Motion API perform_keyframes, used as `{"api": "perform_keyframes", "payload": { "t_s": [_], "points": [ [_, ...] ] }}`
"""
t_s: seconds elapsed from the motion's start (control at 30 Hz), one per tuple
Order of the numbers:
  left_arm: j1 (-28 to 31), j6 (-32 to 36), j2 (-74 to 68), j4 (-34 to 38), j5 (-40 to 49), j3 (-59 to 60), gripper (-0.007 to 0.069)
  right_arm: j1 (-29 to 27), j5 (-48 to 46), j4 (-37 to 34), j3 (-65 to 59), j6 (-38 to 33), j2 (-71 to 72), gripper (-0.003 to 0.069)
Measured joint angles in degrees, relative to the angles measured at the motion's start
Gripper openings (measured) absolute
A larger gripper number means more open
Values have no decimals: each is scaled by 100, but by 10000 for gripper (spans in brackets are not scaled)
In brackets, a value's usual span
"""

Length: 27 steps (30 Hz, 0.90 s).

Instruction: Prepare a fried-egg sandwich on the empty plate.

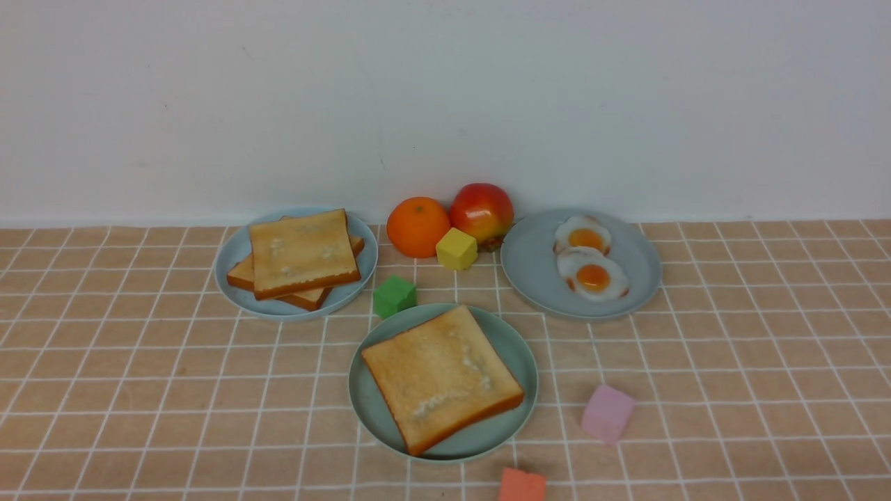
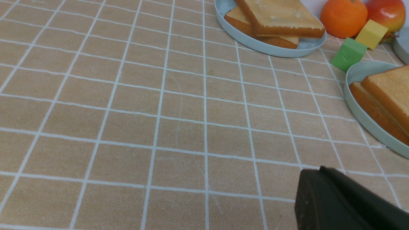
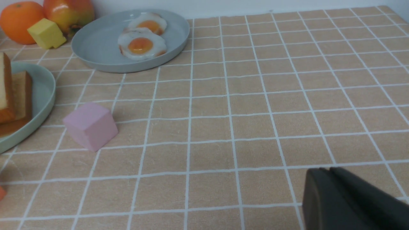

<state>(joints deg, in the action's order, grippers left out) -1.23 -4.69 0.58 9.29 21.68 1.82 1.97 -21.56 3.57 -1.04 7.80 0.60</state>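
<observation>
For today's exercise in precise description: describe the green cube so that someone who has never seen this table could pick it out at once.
Start at the pale mint-green round plate holding toast, nearest the camera in the front view. Just beyond its far-left rim, toward the blue-grey plate of stacked toast slices, sits the small green cube. It is the only green block; the yellow cube lies farther back by the fruit.
</observation>
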Motion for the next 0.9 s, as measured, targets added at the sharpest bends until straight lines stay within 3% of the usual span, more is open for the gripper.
{"api": "perform_keyframes", "payload": {
  "t_s": [0.9],
  "points": [
    [0,0,0,0,0,0,-10,0,0,-4,0,0,0,52]
  ]
}}
